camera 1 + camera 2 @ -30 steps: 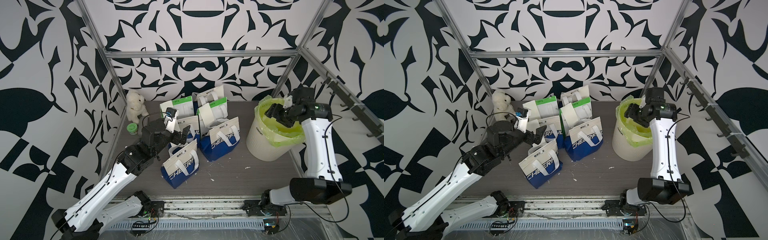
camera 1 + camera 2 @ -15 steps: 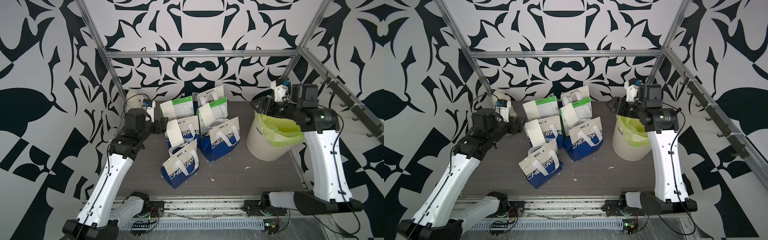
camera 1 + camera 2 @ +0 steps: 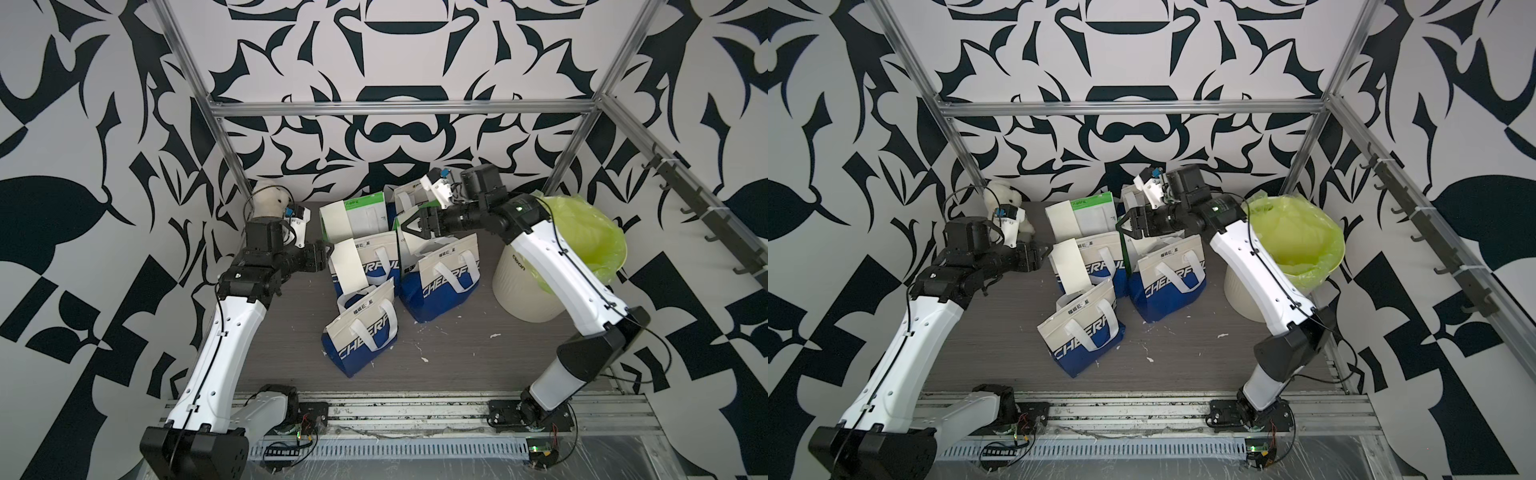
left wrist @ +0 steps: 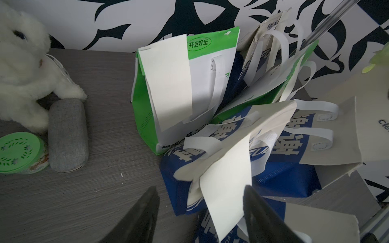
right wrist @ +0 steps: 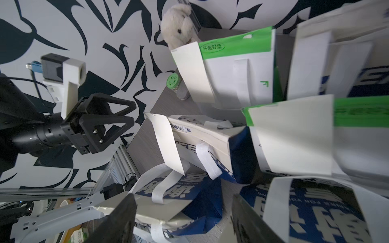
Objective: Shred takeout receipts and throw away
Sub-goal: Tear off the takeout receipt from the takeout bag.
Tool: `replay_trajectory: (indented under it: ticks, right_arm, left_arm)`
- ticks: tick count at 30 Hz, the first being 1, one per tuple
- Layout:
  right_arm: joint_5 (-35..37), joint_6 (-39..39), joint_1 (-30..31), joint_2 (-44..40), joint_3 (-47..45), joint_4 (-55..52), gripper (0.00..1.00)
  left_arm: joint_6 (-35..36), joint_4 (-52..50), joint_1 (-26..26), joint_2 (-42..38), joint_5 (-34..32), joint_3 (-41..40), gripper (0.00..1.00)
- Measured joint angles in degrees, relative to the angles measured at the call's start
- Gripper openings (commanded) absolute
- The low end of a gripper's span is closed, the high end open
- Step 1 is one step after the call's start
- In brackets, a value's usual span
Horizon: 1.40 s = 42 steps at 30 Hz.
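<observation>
Cream-white paper, thin and limp: one takeout receipt (image 4: 228,178) hangs on a blue bag (image 4: 284,174) just ahead of the open, empty left pincer (image 5: 132,114); a second receipt (image 5: 290,136) faces the open right pincer (image 5: 183,197). Light, easily torn; probably best pinched near a free edge.

I see black-and-white patterned walls (image 3: 395,54) all round, braced by aluminium bars (image 3: 399,109). The floor (image 3: 478,361) is grey wood-grain, and a row of dark hooks (image 3: 669,171) lines one wall.

The left arm (image 3: 259,266) half hides the plush toy (image 3: 266,198). The right gripper (image 3: 405,227) partly covers a far green-and-white bag (image 5: 357,114), which is blurred in the right wrist view.
</observation>
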Motion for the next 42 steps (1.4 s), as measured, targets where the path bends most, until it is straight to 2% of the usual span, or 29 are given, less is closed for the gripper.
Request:
replay_trajectory:
  ticks: [8,11,16,26,33,38,40,41,42]
  right_arm:
    - [0.3,-1.3,5.7,12.2,10.2,0.2,0.66]
    - [0.7,-1.8,7.1,16.5,14.2,0.1,0.6]
    - [1.2,-2.6,8.1,21.9,18.0,0.0,0.53]
    - [1.1,-2.5,9.6,26.5,19.0,0.4,0.52]
    - [0.1,-1.9,10.5,31.4,24.8,0.8,0.45]
    - [-0.5,0.0,11.0,33.1,26.8,2.4,0.31]
    - [-0.9,0.8,11.1,33.6,27.4,3.4,0.16]
    - [-1.1,1.2,11.3,33.8,27.6,3.9,0.13]
    - [-1.2,1.9,11.3,34.1,28.1,4.3,0.09]
  left_arm:
    - [1.5,0.1,1.9,1.6,3.2,-2.0,0.61]
    - [1.5,0.2,2.3,3.0,3.8,-2.1,0.49]
    - [1.8,0.6,2.6,4.8,4.2,-2.1,0.47]
    - [0.9,3.1,2.6,5.4,6.4,-2.6,0.41]
    - [-0.2,4.6,2.6,6.0,7.4,-3.8,0.38]
    - [-0.5,5.0,2.6,6.3,7.6,-4.6,0.38]
    - [-0.5,5.0,2.6,6.3,7.7,-4.6,0.38]
    - [-0.5,5.1,2.6,6.3,7.6,-4.6,0.41]
    - [-0.3,5.1,2.6,6.2,7.4,-4.7,0.48]
